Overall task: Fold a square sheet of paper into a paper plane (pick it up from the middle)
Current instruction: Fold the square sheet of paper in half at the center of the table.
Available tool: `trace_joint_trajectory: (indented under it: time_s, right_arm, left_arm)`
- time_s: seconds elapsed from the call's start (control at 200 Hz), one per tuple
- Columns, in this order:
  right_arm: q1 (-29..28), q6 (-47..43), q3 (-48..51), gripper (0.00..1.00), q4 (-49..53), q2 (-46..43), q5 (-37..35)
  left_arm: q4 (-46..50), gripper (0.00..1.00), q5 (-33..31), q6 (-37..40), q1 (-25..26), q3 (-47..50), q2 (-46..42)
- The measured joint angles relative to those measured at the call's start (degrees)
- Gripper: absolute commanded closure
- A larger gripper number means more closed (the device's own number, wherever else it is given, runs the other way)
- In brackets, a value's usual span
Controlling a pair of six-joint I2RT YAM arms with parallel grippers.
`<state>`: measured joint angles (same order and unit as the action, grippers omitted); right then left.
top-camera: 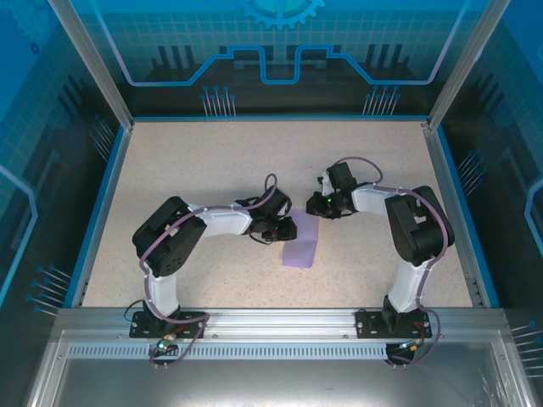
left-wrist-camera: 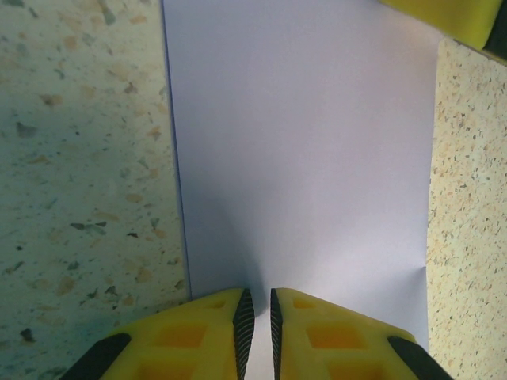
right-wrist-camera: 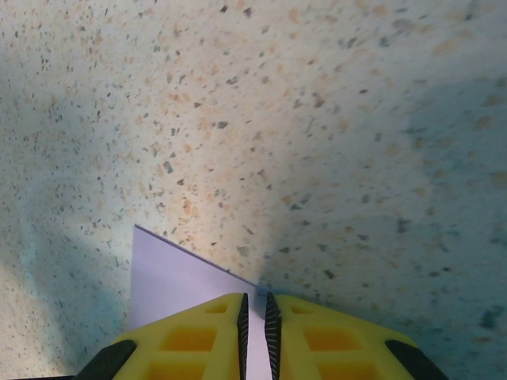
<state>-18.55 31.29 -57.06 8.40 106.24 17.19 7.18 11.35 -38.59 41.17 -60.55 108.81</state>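
The speckled table [top-camera: 212,170] sits inside blue panelled walls, with a gear emblem [top-camera: 280,10] cut off at the 12 o'clock edge of the back wall.

The left arm [top-camera: 170,242] is elbow-up at 8 o'clock and reaches toward 3 o'clock. The right arm [top-camera: 420,225] is folded at 4 o'clock and reaches toward 9 o'clock.

The square sheet of paper [top-camera: 301,246] lies flat as a lavender strip just at 5 o'clock of the table's middle.

The left gripper [top-camera: 284,229] sits at the strip's 10 o'clock edge and the right gripper [top-camera: 316,203] at its 12 o'clock end.

In the wrist views, each gripper's jaws stand all but closed, leaving only a thin slit over the paper's edge [left-wrist-camera: 257,294] [right-wrist-camera: 255,297]. No paper is pinched in either slit.
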Motion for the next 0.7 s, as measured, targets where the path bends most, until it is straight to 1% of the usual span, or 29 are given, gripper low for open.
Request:
trace_joint_trajectory:
  time_s: [0.265,0.395,0.475,0.585,0.7]
  right_arm:
    - [1.9,-1.6,2.0,0.82,-2.2,-0.7,1.8]
    - [2.5,-2.0,4.6,0.82,-2.0,-4.9,0.8]
    - [2.4,-1.3,6.1,0.82,-2.2,-8.7,1.7]
    - [0.9,0.9,9.3,0.82,-2.7,-12.9,3.4]
    - [-3.1,3.7,12.6,0.82,-2.4,-14.1,4.3]
  left_arm:
    - [-0.1,0.81,0.0,0.0,0.0,0.0,0.0]
    - [-0.1,0.81,0.0,0.0,0.0,0.0,0.0]
    - [-0.1,0.81,0.0,0.0,0.0,0.0,0.1]
    - [-0.1,0.81,0.0,0.0,0.0,0.0,0.1]
    - [-0.1,0.81,0.0,0.2,0.0,-0.1,0.2]
